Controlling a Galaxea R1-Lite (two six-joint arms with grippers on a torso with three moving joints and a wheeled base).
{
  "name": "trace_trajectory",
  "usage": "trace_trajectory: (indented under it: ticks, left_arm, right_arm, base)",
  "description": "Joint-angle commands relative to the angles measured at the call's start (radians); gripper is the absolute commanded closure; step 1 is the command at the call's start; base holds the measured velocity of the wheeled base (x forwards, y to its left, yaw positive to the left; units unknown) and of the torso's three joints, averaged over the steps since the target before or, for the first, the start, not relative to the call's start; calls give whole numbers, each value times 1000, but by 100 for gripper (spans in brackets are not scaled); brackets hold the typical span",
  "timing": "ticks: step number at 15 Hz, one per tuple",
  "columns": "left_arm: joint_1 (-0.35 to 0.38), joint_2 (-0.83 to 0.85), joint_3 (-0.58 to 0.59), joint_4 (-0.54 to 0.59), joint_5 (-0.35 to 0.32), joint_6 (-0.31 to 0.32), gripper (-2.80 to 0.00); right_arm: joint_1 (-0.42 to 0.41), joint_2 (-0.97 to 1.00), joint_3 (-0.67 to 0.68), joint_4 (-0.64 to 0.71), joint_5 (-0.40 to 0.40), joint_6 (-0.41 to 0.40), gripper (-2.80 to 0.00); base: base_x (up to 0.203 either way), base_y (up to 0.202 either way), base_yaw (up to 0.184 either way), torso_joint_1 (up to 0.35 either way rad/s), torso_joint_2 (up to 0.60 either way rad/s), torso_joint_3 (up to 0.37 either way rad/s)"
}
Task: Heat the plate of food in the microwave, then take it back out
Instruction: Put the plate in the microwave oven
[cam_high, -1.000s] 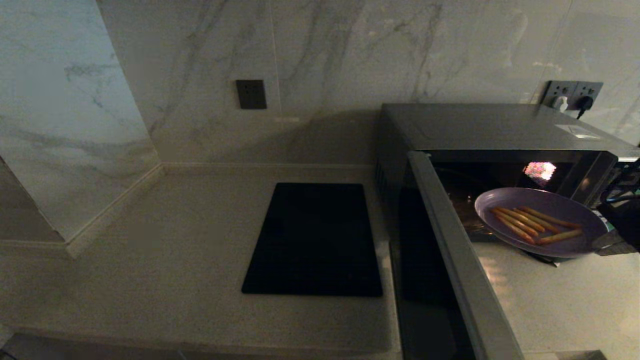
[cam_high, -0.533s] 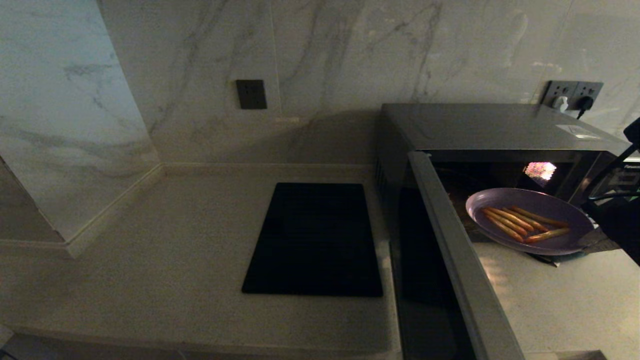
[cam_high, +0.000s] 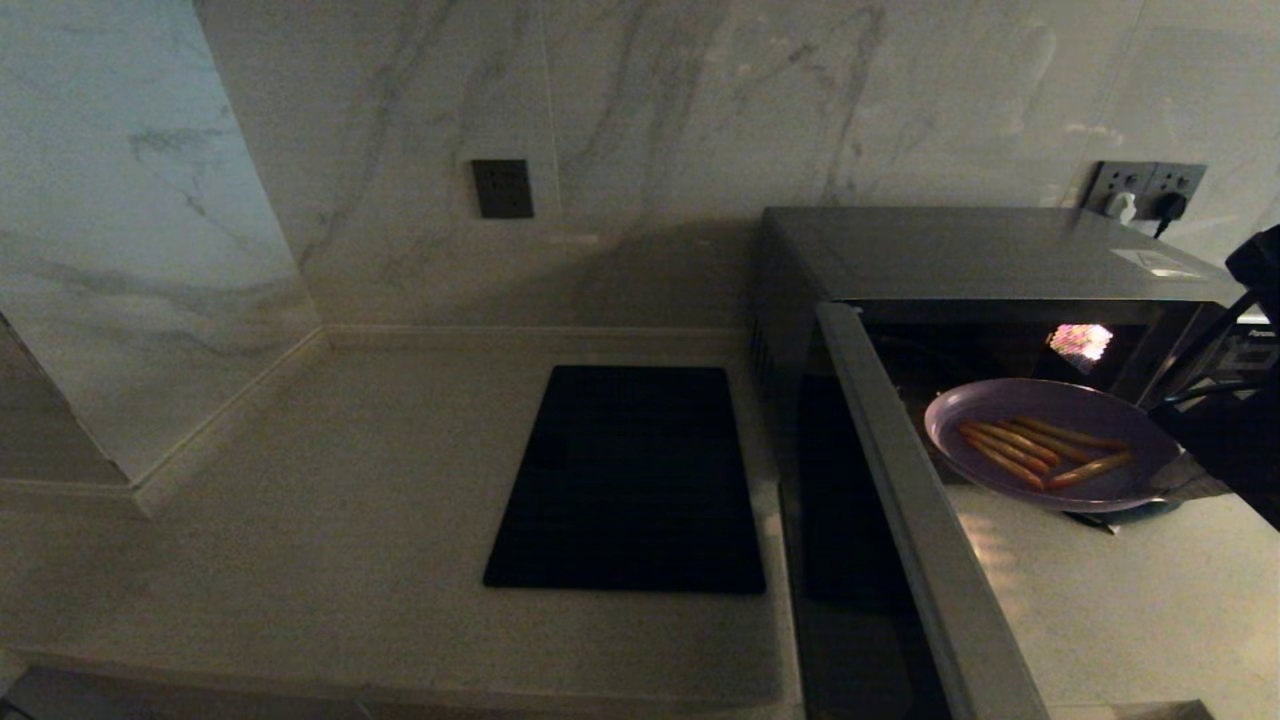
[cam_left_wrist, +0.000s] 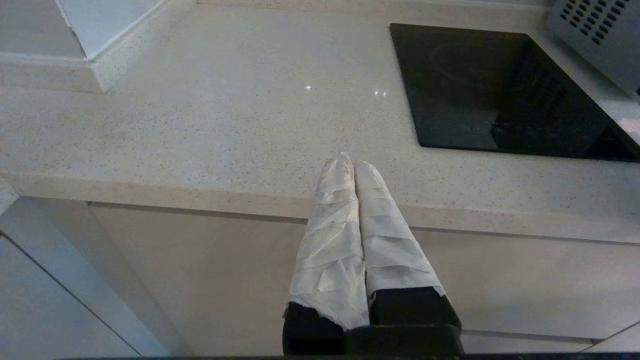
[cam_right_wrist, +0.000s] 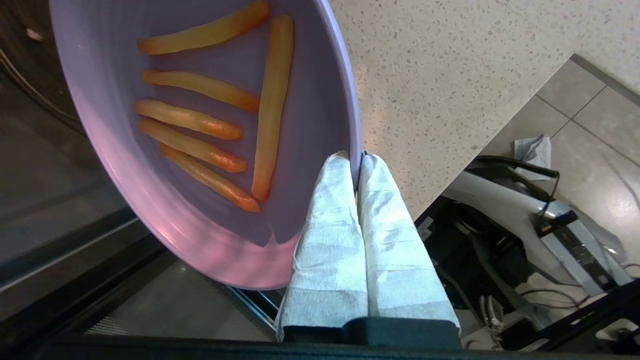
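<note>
Pinching plate of food (cam_right_wrist: 210, 125) rim, right gripper (cam_right_wrist: 357, 160)

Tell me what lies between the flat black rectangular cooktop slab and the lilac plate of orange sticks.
In the head view, the open microwave door stands between the cooktop slab and the plate of food, which the right gripper holds by its rim.

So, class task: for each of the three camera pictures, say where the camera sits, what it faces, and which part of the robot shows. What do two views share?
Head view: high on the robot, looking down at the counter, the open microwave and the plate of food; the right arm shows dark at the right edge.
Left wrist view: behind the shut left gripper, facing the counter edge and black cooktop.
Right wrist view: behind the right gripper, pinching the plate's rim.
Shared: head and right wrist views both show the plate.
</note>
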Motion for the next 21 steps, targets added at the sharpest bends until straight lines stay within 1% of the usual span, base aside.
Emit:
trace_trajectory:
  ticks: [1,3,9,14,21]
  left_arm:
    - [0,2,0,0,0,-1,0]
    - [0,2,0,0,0,-1,0]
    - [0,2,0,0,0,-1,0]
    - [0,0,0,0,0,-1,0]
    - [0,2,0,0,0,-1,0]
  right_arm:
    - [12,15,-11,3,-1,4,0]
    - [12,33,-38,1,-1,17,0]
    - [46,145,-147,0,-2,178,0]
    - [88,229,-184,3,-1,288,0]
    - [90,296,-226,3,-1,292,0]
  base:
    - [0,0,0,0,0,0]
    - [0,0,0,0,0,0]
    - [0,0,0,0,0,0]
    - [0,0,0,0,0,0]
    - [0,0,0,0,0,0]
